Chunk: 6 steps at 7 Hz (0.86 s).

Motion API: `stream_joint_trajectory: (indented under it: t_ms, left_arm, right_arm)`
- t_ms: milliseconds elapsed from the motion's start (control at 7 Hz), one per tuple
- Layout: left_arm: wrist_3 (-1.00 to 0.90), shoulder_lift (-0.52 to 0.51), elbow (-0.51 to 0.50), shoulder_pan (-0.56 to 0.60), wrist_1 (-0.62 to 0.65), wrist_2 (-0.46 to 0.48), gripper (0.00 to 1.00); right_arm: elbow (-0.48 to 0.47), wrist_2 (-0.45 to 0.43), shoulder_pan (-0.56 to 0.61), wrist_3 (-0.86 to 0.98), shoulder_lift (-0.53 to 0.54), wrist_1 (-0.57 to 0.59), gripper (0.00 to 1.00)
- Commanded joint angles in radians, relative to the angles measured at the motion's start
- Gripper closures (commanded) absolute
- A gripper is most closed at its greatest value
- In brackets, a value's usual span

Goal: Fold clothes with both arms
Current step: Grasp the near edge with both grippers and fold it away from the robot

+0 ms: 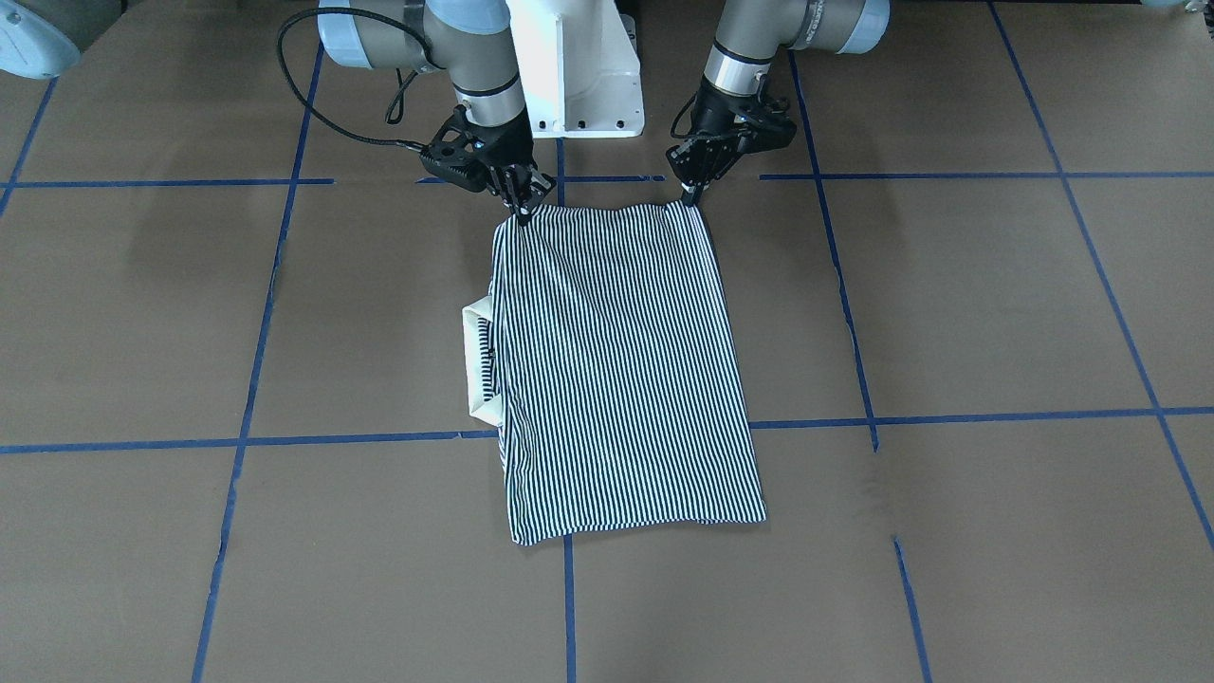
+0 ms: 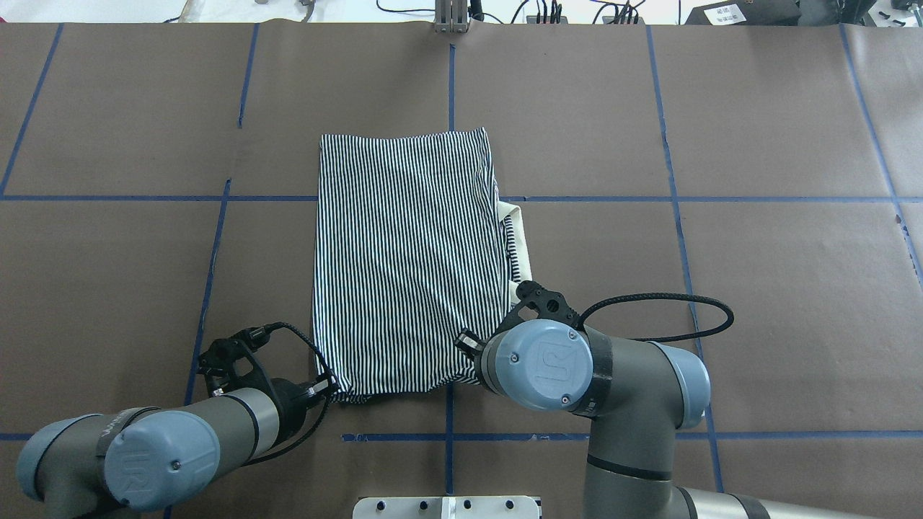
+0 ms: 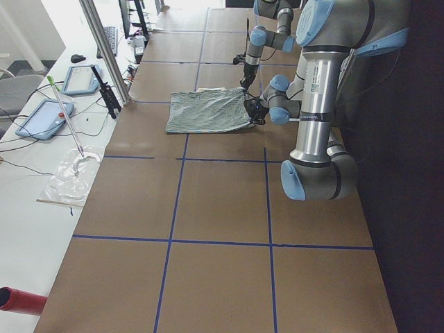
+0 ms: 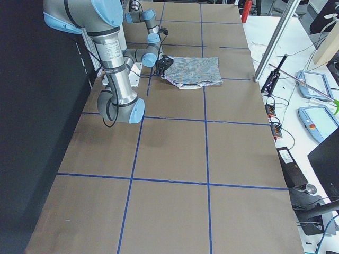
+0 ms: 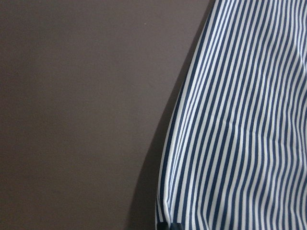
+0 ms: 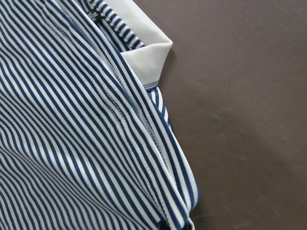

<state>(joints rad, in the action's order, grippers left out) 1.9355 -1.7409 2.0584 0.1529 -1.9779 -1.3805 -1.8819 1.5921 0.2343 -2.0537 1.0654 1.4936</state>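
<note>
The striped polo shirt [image 1: 616,370] lay flat mid-table as a long neat rectangle, sleeves tucked out of sight, and the cream collar [image 1: 477,360] peeked out along the edge on the robot's right. The left gripper [image 1: 691,196] was pinched on one corner nearest the robot, and the right gripper [image 1: 523,212] was clamped on the other. The side folds looked done. By my reading, what remained was carrying that near edge across to the far one, then smoothing it on the brown table [image 1: 948,313].
</note>
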Motion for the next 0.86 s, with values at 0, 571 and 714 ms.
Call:
stream_joint_trajectory:
  t_ms: [0, 571, 714]
  left_arm:
    - [0.035, -0.002, 0.172, -0.003, 0.098, -0.006, 1.00]
    - [-0.159, -0.121, 0.182, 0.191, 0.222, -0.121, 1.00]
    - [-0.197, -0.203, 0.063, 0.280, 0.214, -0.188, 1.00]
  right_arm:
    - [-0.226, -0.079, -0.087, -0.059, 0.097, 0.122, 1.00]
    - [-0.148, -0.055, 0.142, 0.044, -0.101, 0.266, 1.00]
    - [-0.021, 0.003, 0.224, 0.056, -0.189, 0.242, 1.00]
